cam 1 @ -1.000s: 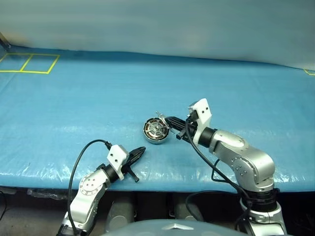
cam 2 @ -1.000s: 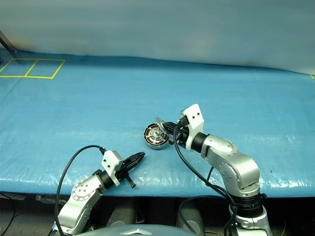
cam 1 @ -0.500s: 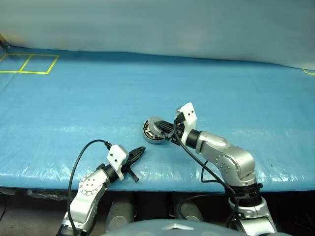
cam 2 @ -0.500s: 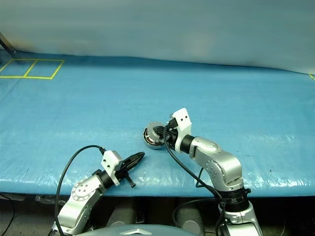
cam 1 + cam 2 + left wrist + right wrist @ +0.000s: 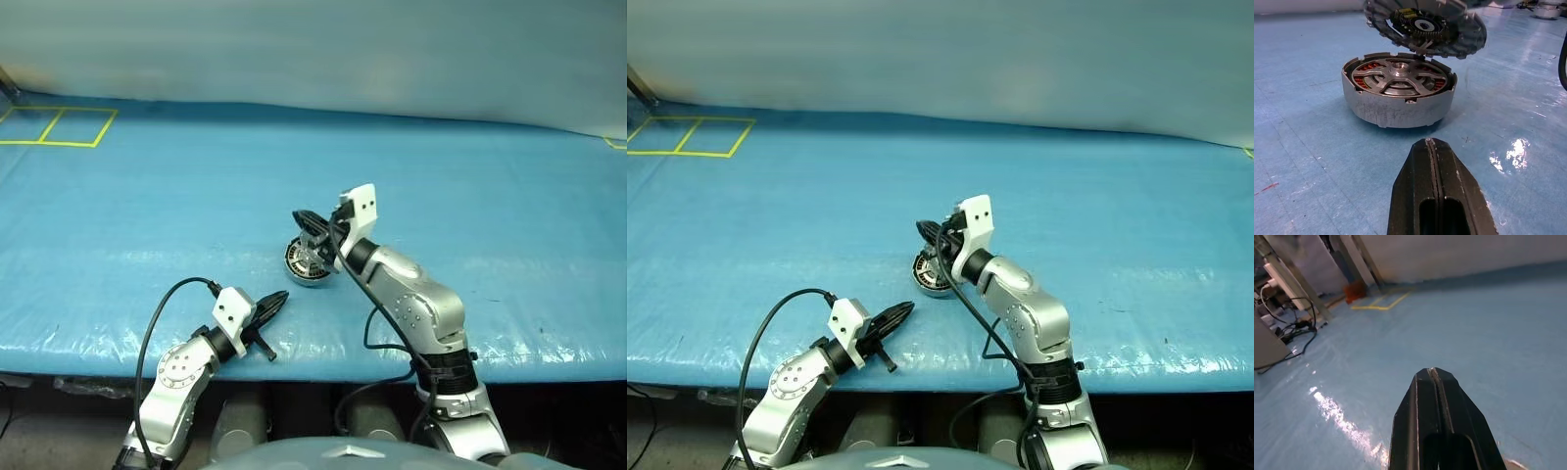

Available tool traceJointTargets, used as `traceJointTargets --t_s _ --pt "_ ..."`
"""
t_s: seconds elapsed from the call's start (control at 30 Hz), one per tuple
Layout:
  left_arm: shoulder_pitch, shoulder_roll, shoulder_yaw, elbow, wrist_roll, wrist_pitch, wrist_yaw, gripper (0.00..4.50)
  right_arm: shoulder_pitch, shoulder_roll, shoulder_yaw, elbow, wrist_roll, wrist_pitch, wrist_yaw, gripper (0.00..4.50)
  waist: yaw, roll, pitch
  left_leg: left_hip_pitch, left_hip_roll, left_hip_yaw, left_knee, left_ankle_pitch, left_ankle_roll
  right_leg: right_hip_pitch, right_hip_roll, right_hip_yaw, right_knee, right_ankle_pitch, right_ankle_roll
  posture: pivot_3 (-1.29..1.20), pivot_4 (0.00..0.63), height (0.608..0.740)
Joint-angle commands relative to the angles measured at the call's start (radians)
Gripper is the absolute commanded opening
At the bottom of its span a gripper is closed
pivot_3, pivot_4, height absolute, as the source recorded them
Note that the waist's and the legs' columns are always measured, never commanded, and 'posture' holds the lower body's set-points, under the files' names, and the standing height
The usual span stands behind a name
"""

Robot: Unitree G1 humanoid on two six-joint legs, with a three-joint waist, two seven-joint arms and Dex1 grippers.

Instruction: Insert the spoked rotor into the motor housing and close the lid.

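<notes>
The spoked rotor [image 5: 1399,77] already sits inside the motor housing [image 5: 1396,104] in the middle of the bench [image 5: 147,215]. The lid [image 5: 1425,27] is half-lowered over it, with my clenched right tool [image 5: 306,220] just above. My left tool [image 5: 275,302] rests clenched and empty nearby; the lid remains to be pressed flat.

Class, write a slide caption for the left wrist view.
Shut left gripper faces the motor housing, spoked rotor seated, lid half-lowered.
</notes>
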Motion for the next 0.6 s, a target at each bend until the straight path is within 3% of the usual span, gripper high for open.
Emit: traceJointTargets --t_s 0.03,0.23,0.33,0.6 --pt "0.0 -0.004 -0.006 -0.037 -0.001 -0.009 0.001 0.0 0.031 -0.071 -0.032 -0.071 -0.02 -0.046 0.022 0.04 0.0 0.0 0.0 0.0 0.0 0.0 0.0 0.0 0.0 -0.001 0.0 0.0 -0.001 0.0 0.0 0.0 0.15 0.74" --pt "0.0 -0.003 -0.011 -0.037 -0.004 -0.005 0.0 0.0 0.149 -0.204 -0.096 -0.142 -0.009 -0.053 0.054 0.04 -0.001 0.0 0.0 0.0 0.0 0.001 0.0 0.0 0.0 0.001 -0.001 0.0 0.001 0.0 -0.001 0.0 0.15 0.74" --pt "0.001 -0.001 -0.013 -0.036 -0.006 -0.002 -0.002 0.0 0.208 -0.237 -0.115 -0.165 0.03 -0.034 0.083 0.93 -0.002 0.0 0.0 0.0 0.001 0.001 0.0 0.0 0.0 0.001 0.0 0.0 0.001 -0.001 -0.001 0.0 0.15 0.74" --pt "-0.019 0.003 -0.016 -0.03 -0.006 0.005 -0.008 0.0 0.216 -0.153 -0.139 -0.117 0.164 0.021 0.077 3.62 -0.001 0.0 0.0 0.001 0.001 0.001 0.0 0.0 -0.001 0.0 0.0 0.0 0.001 -0.001 -0.001 0.0 0.15 0.74"
